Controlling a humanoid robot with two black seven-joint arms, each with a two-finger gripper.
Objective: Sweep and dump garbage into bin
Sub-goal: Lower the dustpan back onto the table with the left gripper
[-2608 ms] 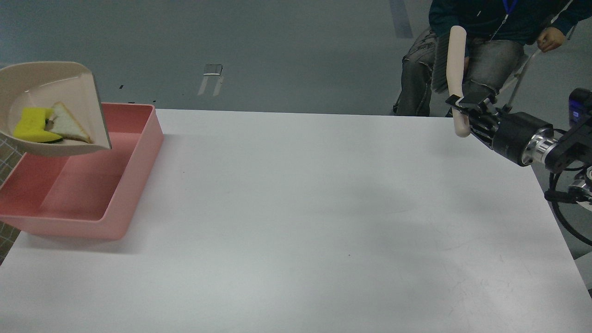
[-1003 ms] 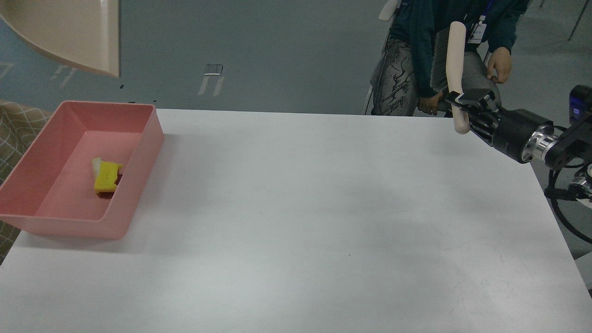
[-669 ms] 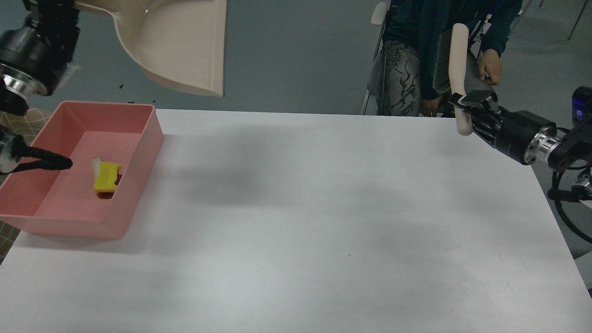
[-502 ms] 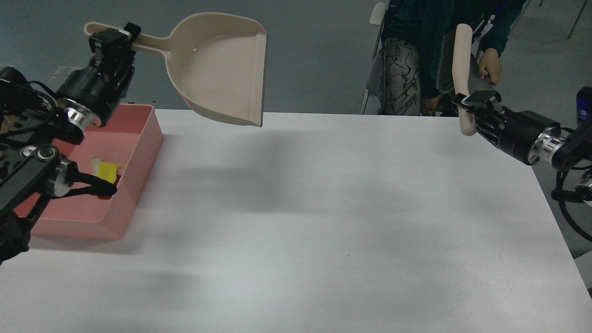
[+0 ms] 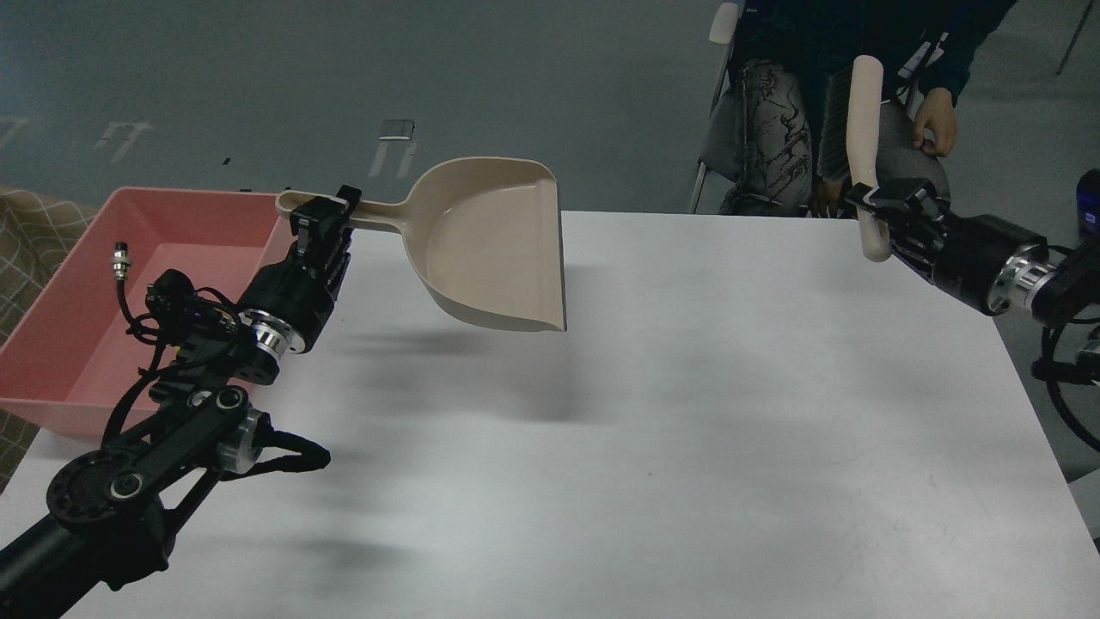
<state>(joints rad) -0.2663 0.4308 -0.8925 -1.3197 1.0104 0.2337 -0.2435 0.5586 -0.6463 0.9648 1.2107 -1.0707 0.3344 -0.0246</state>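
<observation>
Behind left tool [image 5: 322,225], bin [image 5: 64,284]; garbage hidden.

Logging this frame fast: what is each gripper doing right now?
Left gripper: closed on the beige dustpan handle, pan held above the table.
Right gripper: closed on the brush handle, brush upright.

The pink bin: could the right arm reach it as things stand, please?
Probably not readily. The right gripper is clamped on the brush at the table's far right, and the left arm with the dustpan lies between it and the bin.
</observation>
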